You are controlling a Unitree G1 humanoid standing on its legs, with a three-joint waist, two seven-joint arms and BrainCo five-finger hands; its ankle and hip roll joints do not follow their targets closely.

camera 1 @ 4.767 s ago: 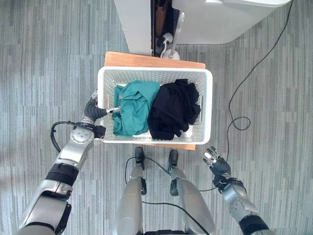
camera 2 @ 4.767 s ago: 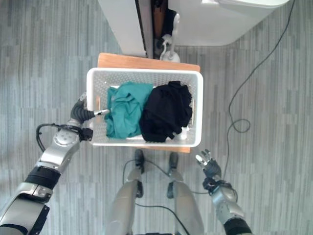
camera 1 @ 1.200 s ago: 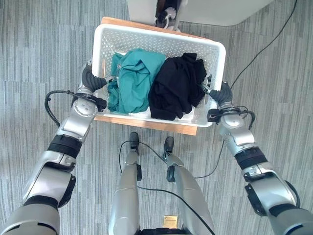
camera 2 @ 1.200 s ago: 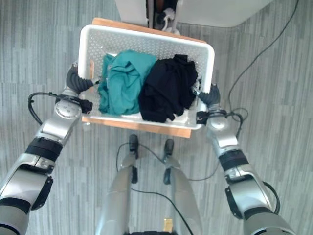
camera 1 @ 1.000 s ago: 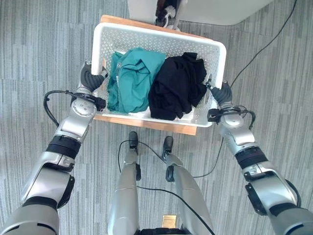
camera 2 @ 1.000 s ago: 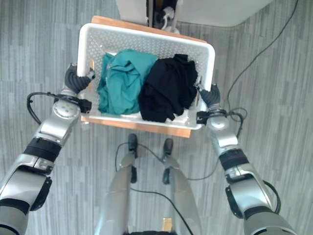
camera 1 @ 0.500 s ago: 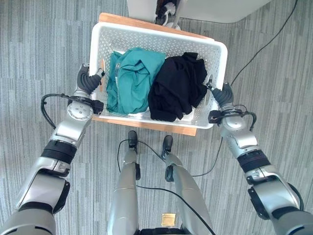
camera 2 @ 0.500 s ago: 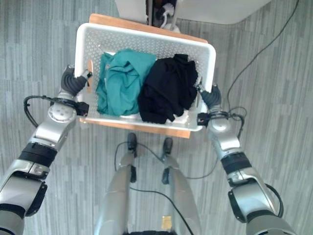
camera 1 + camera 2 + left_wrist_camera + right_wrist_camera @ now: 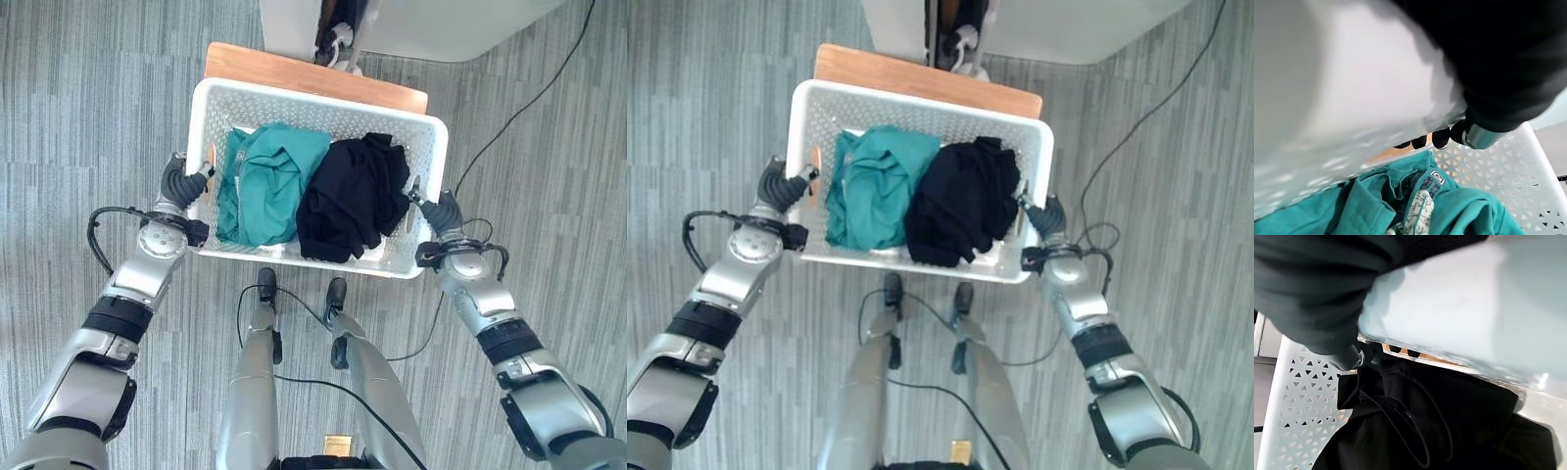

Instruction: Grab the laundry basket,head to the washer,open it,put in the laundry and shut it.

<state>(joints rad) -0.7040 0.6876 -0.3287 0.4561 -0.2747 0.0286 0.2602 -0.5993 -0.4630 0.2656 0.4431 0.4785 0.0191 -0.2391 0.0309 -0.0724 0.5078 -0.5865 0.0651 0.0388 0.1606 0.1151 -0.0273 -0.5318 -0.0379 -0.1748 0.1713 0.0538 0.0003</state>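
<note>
Holding item 1, the white laundry basket (image 9: 318, 106), at its 2 short ends, long axis running side to side across my front. My left robot hand (image 9: 180, 182) curls its fingertips (image 9: 1441, 137) through the handle slot of the left end wall; my right robot hand (image 9: 437, 213) does the same at the right end, its fingertips (image 9: 1367, 354) through the handle slot. Each hand sits at the middle of its own end, so neither is nearer and the load is shared evenly. Contents: 1 teal garment (image 9: 266, 181) on the left half, 1 black garment (image 9: 355, 196) on the right. The basket lies straight ahead of me, its far long wall over the back part of a wooden tabletop (image 9: 294, 71); its underside is hidden, so contact cannot be judged. Beyond the tabletop stands a white machine body (image 9: 392, 20), probably the washer; the carry runs back toward me, along the basket's short axis.
</note>
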